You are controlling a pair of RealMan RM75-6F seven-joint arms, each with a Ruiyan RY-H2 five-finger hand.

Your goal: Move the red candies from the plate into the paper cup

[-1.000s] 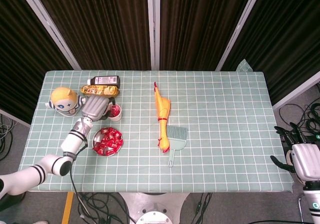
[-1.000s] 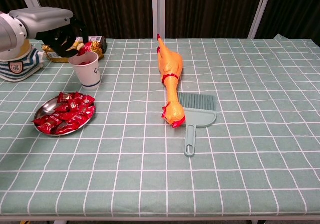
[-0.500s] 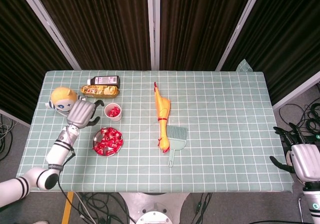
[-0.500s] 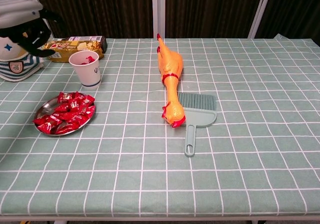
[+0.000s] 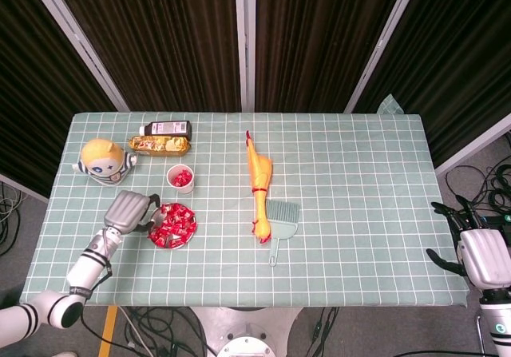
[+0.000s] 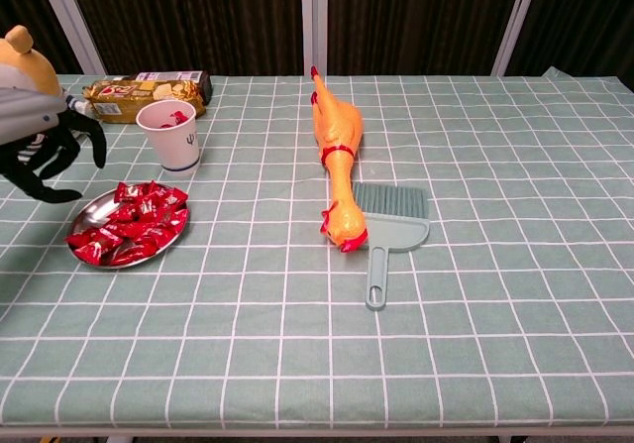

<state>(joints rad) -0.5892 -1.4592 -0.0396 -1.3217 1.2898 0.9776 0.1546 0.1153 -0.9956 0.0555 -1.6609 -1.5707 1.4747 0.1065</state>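
**Worktop, room and clear ground at this moment**

Where the dark ribbed curtains hang behind it, the worktop (image 5: 359, 213) runs wide under a pale green cloth with a white grid. Grey floor and loose cables show past its right and near edges. White frame bars cross the curtains at a slant.

Objects cluster on the left half. Plate (image 5: 152, 231) of red candies (image 5: 174, 224) sits near the front left; metal rim, wrappers piled loosely. Paper cup (image 5: 180, 178) stands upright just behind the plate, apart from it, red candy visible inside. Behind the cup: a snack packet (image 5: 160, 143) and a dark bottle (image 5: 166, 127) lying flat, close to the far edge. A round yellow-headed toy (image 5: 104, 160) stands to the left of the cup.

Mid-table: a rubber chicken (image 5: 259, 185) lies lengthwise, head toward the near edge, touching a small teal dustpan brush (image 5: 280, 217) at its right.

Left hand (image 5: 129, 211) hovers just left of the plate, fingers spread and curled downward, holding nothing; in the chest view the dark fingers (image 6: 45, 161) hang beside the plate rim.

Right hand (image 5: 479, 253) is off the worktop's right edge, well above table height, fingers apart, empty.

Right half of the cloth is bare grid from the chicken to the right edge, with a folded corner at the far right.
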